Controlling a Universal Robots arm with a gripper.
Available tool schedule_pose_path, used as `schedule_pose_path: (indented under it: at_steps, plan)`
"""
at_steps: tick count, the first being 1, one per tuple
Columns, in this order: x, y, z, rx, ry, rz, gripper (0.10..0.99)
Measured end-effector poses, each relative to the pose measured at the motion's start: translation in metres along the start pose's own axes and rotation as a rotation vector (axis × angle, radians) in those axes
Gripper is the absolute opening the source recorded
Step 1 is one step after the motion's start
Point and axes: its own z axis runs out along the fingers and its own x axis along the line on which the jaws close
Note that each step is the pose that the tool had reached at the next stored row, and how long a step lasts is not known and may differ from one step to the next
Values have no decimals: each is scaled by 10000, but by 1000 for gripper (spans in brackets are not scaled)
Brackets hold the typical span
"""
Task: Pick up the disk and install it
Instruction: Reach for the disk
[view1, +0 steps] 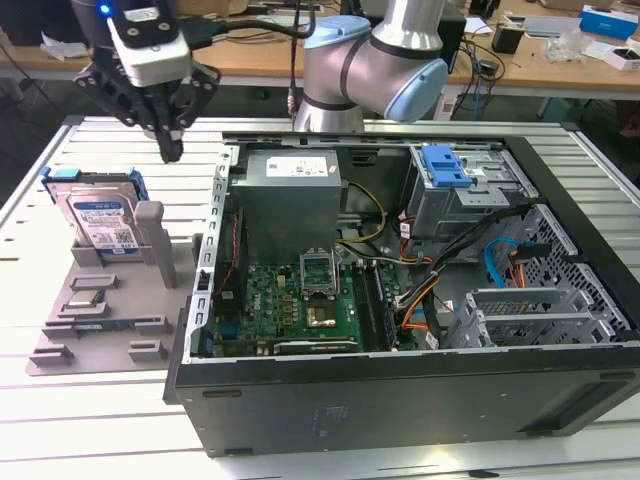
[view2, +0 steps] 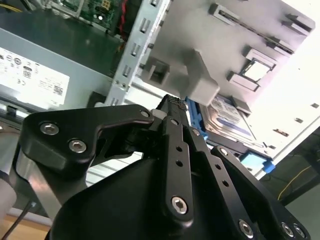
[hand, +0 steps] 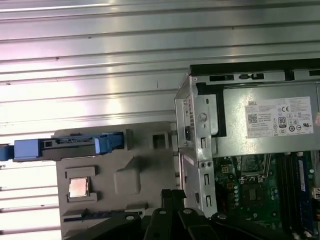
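Note:
The disk (view1: 100, 215) is a silver hard drive with a white-and-blue label and blue side rails. It stands tilted in a slot at the back of the grey fixture (view1: 110, 335), at the exterior view's left. My gripper (view1: 172, 150) hangs in the air above the fixture, to the right of the disk and clear of it. Its black fingers are shut with nothing between them. In the first wrist view the disk (hand: 70, 146) shows edge-on beyond the gripper (hand: 172, 196). In the second wrist view the disk (view2: 227, 120) lies past the gripper (view2: 175, 102).
An open computer case (view1: 400, 380) takes up the middle and the exterior view's right, with a power supply (view1: 290, 195), a motherboard (view1: 300, 300) and a drive cage carrying a blue clip (view1: 445, 165). A small square processor chip (view1: 85, 298) rests on the fixture. A grey post (view1: 150, 235) rises beside the disk.

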Motion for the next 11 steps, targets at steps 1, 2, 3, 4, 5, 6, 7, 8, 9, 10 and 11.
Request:
schedule_pose_path:
  at_steps: [1,2,3,4,5,6,7,8,9,10,11]
  plan:
    - [47,-3,-1,0,-1,1,106]
    - [78,-6,-2,0,-2,2,106]
    - [140,-10,-3,0,-3,2,106]
    - [203,-15,-6,0,-4,0,106]
    - [247,-18,-7,0,-4,0,106]
    - [281,-21,-8,0,-5,1,106]
    - [329,-24,-9,-1,-5,2,106]
    - [364,-27,-10,-1,-6,1,106]
    - [435,-32,-11,-1,-7,-1,106]
    - [519,-38,-13,-1,-9,2,106]
    - [565,-42,-15,-1,-9,2,106]
